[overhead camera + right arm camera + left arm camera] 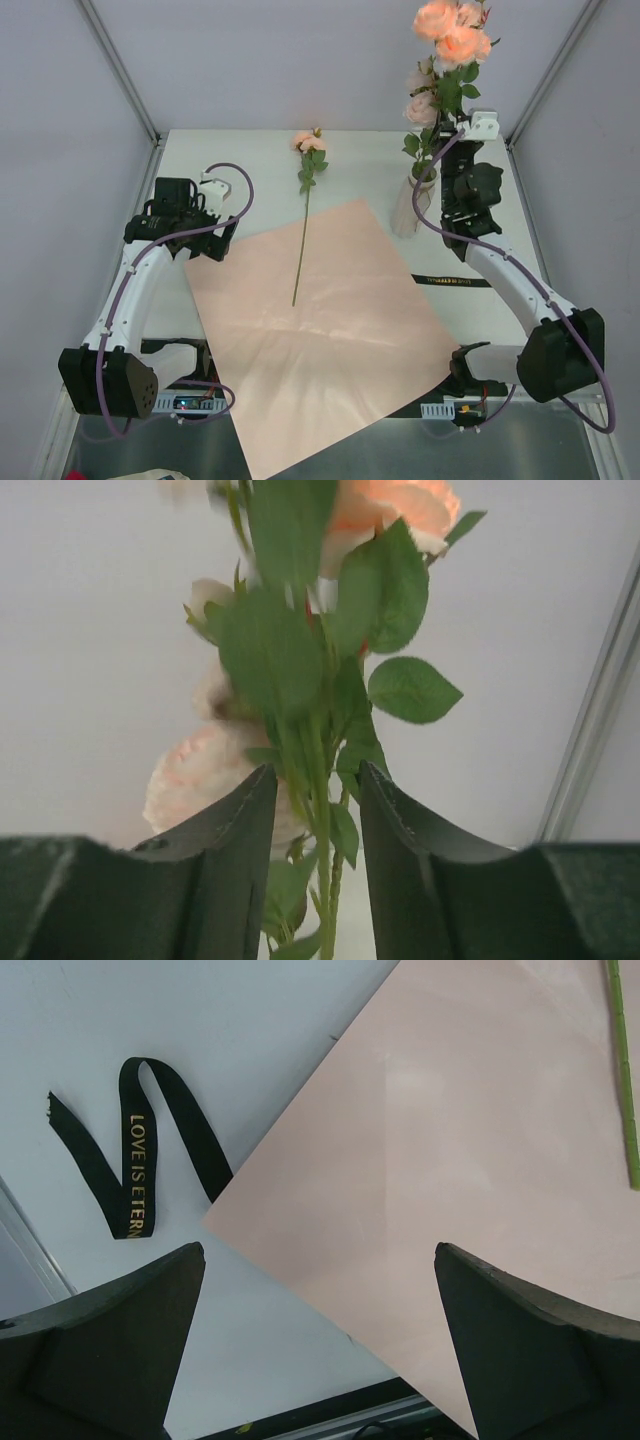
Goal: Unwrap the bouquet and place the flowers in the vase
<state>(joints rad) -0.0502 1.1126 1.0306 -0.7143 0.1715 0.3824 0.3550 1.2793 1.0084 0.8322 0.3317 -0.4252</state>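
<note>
The bouquet is undone: its pale pink paper (320, 330) lies flat on the table. Several flowers (445, 50) stand upright in the off-white vase (407, 208) at the back right. My right gripper (440, 178) sits beside their stems just above the vase mouth. In the right wrist view the green stems (322, 810) run between the jaws of this gripper (317, 770), which stand slightly open with gaps on both sides. One more rose (306, 190) lies across the paper's far edge. My left gripper (205, 240) hovers wide open and empty over the paper's left corner (215, 1222).
A black gold-lettered ribbon (130, 1160) lies curled on the table left of the paper. Another black ribbon strip (455, 282) lies by the paper's right edge, near the right arm. White enclosure walls and metal posts border the table.
</note>
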